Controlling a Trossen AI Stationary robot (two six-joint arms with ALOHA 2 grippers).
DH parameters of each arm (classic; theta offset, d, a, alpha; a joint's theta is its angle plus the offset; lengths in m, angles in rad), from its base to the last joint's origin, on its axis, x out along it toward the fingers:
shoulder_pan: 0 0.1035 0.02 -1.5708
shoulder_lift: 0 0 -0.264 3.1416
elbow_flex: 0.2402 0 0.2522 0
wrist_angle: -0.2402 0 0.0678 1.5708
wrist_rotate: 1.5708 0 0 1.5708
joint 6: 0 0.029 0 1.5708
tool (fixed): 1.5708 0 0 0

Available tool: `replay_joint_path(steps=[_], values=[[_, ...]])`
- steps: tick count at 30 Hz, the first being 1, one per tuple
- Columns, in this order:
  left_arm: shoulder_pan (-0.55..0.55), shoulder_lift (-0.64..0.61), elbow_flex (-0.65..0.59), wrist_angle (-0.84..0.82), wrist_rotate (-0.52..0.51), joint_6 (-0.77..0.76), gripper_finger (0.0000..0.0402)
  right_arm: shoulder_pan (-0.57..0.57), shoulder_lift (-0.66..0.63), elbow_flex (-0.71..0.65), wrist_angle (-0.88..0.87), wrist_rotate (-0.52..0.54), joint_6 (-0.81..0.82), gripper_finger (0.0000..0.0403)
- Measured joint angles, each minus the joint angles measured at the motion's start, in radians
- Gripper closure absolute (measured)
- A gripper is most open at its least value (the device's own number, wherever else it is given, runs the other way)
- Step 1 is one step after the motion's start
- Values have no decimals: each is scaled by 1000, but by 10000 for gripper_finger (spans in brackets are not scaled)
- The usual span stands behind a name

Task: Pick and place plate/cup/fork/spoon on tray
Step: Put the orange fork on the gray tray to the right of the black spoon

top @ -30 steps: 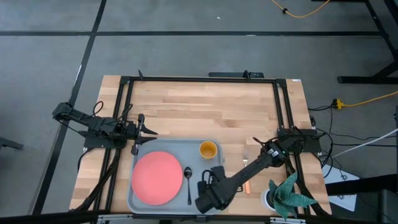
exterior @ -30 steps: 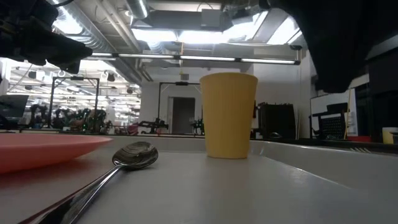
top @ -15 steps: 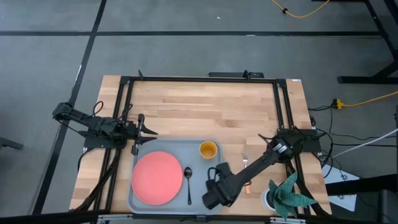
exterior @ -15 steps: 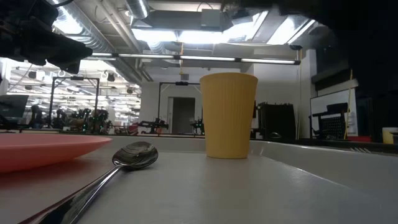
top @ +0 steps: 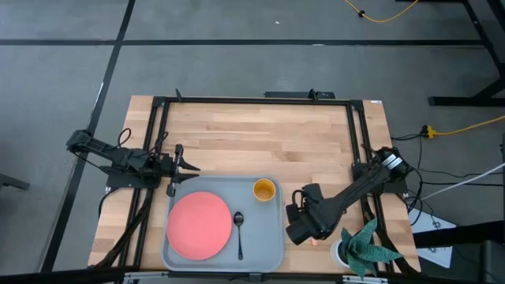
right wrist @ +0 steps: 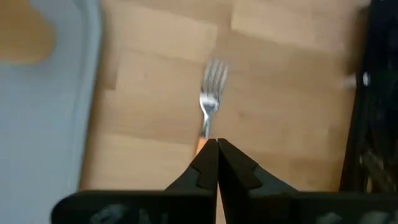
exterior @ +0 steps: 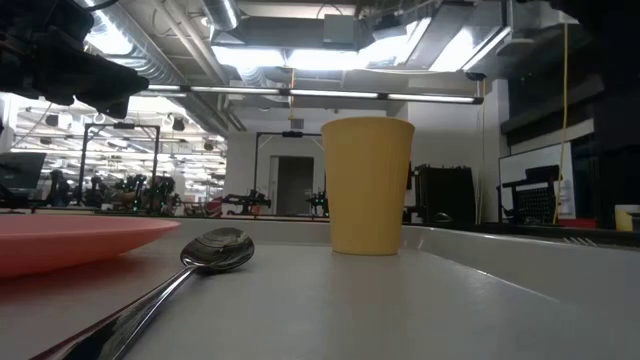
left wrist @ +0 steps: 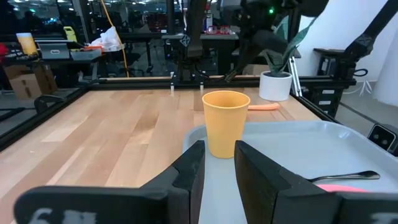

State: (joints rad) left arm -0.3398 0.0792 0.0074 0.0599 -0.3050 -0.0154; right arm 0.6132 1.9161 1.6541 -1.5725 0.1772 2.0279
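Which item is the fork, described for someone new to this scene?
Find the grey tray at the table's near edge. The fork lies off it on the bare wood to its right, under the right gripper, whose fingers are shut. Unlike the dark spoon on the tray, it has silver tines and an orange handle.

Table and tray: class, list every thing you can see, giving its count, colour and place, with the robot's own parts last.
tray: one, light grey, near edge of the table
plate: one, coral pink, on the tray's left part
spoon: one, dark, on the tray beside the plate
cup: one, orange-yellow, upright on the tray's far side
fork: one, silver tines, orange handle, on the table right of the tray
plant pot: one, white with green plant, table's right near corner
left gripper: open, by the tray's far left corner
right gripper: shut, above the fork
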Motion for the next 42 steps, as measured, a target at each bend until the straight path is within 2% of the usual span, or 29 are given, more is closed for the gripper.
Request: replay_joint_path(steps=[11, 22, 25, 29, 32, 35, 37, 42], values=[[0, 0, 0, 0, 0, 0, 321, 4, -15, -2, 2, -14, -209, 394], [0, 0, 0, 0, 0, 0, 321, 20, -34, -20, 5, 68, -332, 334], [0, 0, 0, 0, 0, 0, 321, 27, -121, -96, 3, 69, -323, 324], [0, 0, 0, 0, 0, 0, 321, 46, -284, -249, 3, 76, -231, 322], [0, 0, 0, 0, 0, 0, 321, 60, -372, -370, 69, 109, -177, 321], [0, 0, 0, 0, 0, 0, 321, 60, -401, -471, 199, 92, -151, 321], [0, 0, 0, 0, 0, 0, 321, 60, -400, -508, 216, 64, -150, 321], [0, 0, 0, 0, 0, 0, 321, 60, -383, -516, 259, 49, -155, 321]])
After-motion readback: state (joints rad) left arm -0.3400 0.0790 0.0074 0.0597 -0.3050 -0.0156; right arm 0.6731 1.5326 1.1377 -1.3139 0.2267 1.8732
